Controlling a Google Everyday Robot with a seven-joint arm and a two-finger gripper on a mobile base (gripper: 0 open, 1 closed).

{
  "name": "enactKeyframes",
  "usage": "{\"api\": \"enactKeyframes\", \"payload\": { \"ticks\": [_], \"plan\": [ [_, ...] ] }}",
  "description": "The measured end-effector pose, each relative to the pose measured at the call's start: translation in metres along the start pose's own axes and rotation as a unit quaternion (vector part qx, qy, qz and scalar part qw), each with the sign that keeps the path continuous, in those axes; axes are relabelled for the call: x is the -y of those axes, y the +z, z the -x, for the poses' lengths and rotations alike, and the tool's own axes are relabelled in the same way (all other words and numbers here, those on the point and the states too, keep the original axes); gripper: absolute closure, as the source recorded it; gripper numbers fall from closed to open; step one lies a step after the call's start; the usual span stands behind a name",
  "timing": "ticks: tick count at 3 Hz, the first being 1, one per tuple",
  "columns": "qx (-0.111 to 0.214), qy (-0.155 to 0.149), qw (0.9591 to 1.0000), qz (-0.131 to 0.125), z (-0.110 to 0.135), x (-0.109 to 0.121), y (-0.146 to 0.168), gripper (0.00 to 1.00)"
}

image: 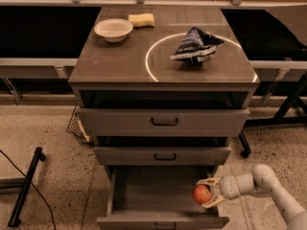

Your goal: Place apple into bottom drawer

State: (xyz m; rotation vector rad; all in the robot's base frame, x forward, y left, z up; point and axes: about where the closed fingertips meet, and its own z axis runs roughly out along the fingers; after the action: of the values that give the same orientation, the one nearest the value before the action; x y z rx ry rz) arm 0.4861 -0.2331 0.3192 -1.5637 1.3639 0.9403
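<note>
The bottom drawer (144, 188) is pulled open under two shut grey drawers with black handles. Its flat floor is bare. The red-orange apple (201, 194) is held at the drawer's right side, just above the floor near the right wall. My gripper (207, 193) reaches in from the right on a white arm, and its fingers are shut on the apple from above and below.
On the cabinet top stand a white bowl (113, 29), a yellow sponge (141, 19) and a dark blue chip bag (194, 46). A wire basket (76, 126) sits left of the cabinet. A black stand (26, 188) and cable lie on the floor at left.
</note>
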Motion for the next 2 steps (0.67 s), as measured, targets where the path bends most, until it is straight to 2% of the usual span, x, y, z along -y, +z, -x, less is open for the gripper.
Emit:
{"api": "enactKeyframes", "payload": {
  "ticks": [1, 2],
  "plan": [
    [0.002, 0.000, 1.0000, 0.000, -0.001, -0.002, -0.001, 1.00],
    [0.010, -0.003, 0.9998, -0.016, -0.002, 0.001, 0.013, 1.00]
  ]
}}
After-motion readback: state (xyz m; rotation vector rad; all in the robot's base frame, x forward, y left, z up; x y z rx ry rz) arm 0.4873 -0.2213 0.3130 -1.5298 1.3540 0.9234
